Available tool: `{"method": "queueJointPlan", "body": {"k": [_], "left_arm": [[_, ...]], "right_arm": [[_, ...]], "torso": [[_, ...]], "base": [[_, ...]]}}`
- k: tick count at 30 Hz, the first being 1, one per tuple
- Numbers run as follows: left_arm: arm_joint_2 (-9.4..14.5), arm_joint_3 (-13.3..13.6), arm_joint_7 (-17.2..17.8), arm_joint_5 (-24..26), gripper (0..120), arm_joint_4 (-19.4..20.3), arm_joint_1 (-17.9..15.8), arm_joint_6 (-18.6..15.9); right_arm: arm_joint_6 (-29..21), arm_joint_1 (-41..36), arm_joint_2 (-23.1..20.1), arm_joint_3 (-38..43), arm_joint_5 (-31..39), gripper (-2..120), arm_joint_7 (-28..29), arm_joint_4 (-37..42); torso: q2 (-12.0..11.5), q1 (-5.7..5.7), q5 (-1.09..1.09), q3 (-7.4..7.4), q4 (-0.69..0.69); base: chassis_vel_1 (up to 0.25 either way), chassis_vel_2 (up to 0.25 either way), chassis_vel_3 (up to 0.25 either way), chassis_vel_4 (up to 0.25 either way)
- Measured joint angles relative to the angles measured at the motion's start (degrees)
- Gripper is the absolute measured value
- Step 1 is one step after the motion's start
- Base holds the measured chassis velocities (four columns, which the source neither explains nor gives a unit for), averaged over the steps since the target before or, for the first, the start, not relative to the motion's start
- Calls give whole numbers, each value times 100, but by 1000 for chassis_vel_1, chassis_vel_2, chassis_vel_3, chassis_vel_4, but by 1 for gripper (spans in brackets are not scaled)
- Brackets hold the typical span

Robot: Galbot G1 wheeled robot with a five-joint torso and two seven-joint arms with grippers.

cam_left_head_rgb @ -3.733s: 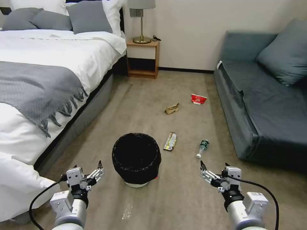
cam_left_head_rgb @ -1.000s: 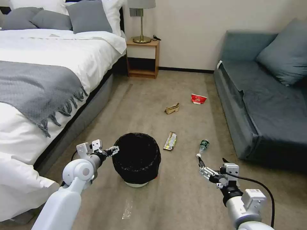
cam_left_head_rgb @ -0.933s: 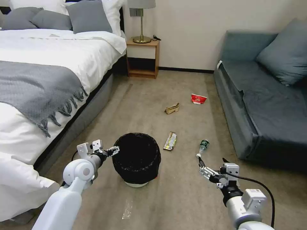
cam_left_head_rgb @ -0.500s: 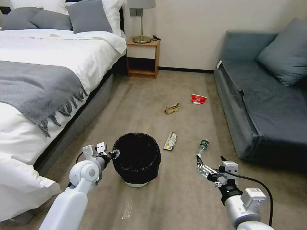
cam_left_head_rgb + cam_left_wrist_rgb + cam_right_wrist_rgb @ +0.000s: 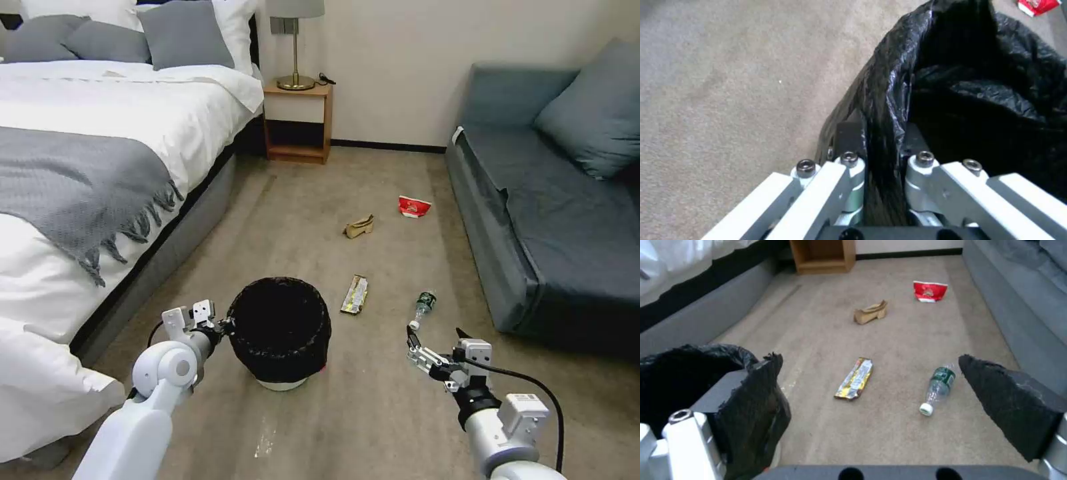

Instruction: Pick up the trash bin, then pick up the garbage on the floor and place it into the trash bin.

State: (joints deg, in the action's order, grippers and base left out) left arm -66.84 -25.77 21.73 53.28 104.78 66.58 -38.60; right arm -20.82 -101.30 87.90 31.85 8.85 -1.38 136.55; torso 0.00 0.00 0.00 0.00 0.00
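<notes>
From the head camera: reached in with the left pincer (image 5: 223, 325) to the bed-side rim of the trash bin (image 5: 280, 330), well forward of where it hung a few seconds ago, and by now pressed against the black liner there. Nudged the bin a little toward the bed compared with a moment earlier, though its white base looks not yet off the floor (image 5: 373, 420). Waiting on the sofa side of the bin with the right pincer (image 5: 435, 337), spread wide, holding nothing. Beyond the bin, all apart from it: foil wrapper (image 5: 355, 295) nearest, bottle (image 5: 422, 309) just past the right pincer, then carton (image 5: 359, 227) and red packet (image 5: 414, 207) farther off. From the left wrist: pinching the bin's rim and bag, one finger outside, one inside. From the right wrist: open pads (image 5: 755, 390) framing wrapper and bottle on the carpet. Judged so: grip on the bin taken, lift apparently only beginning, garbage untouched.
</notes>
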Motion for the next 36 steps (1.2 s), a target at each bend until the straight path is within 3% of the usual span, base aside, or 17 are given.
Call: {"method": "queueJointPlan", "body": {"k": [5,20,24,27,31,36], "left_arm": [[10,-41,-8,-71,6,157,76,31],[204,-321,-101,-779,6,1041,709,183],[242,-428,-61,-942,6,1433,983,201],[249,-500,73,-1497,6,1963,1458,218],[235,-568,119,-1880,6,2255,1693,278],[224,-650,132,-1999,6,2435,1820,327]], "right_arm": [[20,-19,-9,4,1,100,-1,1],[54,-74,14,-119,2,100,4,45],[67,-96,28,-144,20,100,20,62],[-5,-136,40,-186,214,100,111,95],[-9,-134,37,-180,232,100,118,94],[-8,-125,36,-178,253,100,120,75]], "torso": [[0,0,0,0,0],[0,0,0,0,0],[0,0,1,0,-1],[0,0,0,0,1],[0,0,0,0,0],[0,0,0,0,0]], "base": [[0,0,0,0],[0,0,0,0],[0,0,0,0],[0,0,0,0],[0,0,0,0],[0,0,0,0]]}}
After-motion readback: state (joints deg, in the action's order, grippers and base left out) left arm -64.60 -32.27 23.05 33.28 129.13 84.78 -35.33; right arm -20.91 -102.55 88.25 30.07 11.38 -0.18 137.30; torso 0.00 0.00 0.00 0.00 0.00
